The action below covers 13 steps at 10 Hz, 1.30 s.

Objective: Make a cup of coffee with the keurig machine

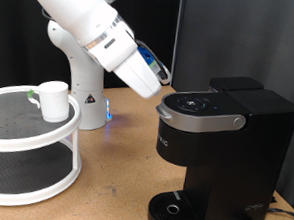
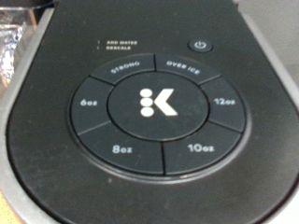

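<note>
Exterior view: the keurig machine (image 1: 220, 145) stands on the wooden table (image 1: 114, 158), toward the view's right. The white robot arm (image 1: 97, 32) slants down from the view's top left. Its gripper (image 1: 166, 79) ends just above the near edge of the machine's lid, by the grey-silver lid handle (image 1: 201, 120). The fingertips are too small and dark against the backdrop to read, so I cannot tell how far apart they are or whether they touch the lid. Nothing is visibly carried. The cup (image 1: 53, 100) sits well apart from the machine, off to the view's left, on the upper shelf of a white two-tier round rack (image 1: 35, 143). It is not under the brew head. The round drip base (image 1: 176, 207) at the machine's foot is bare, so no brew seems set up yet. A small bit of green shows at the cup's handle.

Wrist view: the camera looks straight down on the lid's button panel (image 2: 149, 103). A central K button (image 2: 154, 103) is ringed by the strong, over ice, 6oz, 8oz, 10oz and 12oz segments, with the power button (image 2: 201, 45) beyond the ring. No fingers show in this view. The hand is likely poised over the controls, judging by how squarely the panel fills the picture.
</note>
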### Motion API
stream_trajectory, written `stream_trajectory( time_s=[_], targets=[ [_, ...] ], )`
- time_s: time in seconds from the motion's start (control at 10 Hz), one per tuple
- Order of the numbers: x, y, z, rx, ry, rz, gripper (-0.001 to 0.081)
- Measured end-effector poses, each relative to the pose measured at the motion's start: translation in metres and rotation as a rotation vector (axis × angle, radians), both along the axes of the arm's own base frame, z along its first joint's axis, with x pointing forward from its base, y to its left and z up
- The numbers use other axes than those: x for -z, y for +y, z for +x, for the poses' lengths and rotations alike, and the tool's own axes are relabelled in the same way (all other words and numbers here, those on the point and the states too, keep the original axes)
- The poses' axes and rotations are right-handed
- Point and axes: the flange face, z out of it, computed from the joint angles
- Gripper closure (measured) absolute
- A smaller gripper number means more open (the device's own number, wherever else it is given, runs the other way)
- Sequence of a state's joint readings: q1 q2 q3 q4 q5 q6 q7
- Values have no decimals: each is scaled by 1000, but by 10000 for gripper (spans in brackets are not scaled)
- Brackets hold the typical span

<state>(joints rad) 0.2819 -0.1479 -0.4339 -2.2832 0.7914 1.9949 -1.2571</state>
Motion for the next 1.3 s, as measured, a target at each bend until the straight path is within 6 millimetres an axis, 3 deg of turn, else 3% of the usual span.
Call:
stream_trajectory(
  time_s=[0.5, 0.9, 1.3],
  targets=[
    [-36, -19, -9, 10, -52, 47, 805],
    [-34, -24, -12, 105, -56, 93, 805],
    [-55, -49, -49, 170, 2, 151, 805]
  ],
)
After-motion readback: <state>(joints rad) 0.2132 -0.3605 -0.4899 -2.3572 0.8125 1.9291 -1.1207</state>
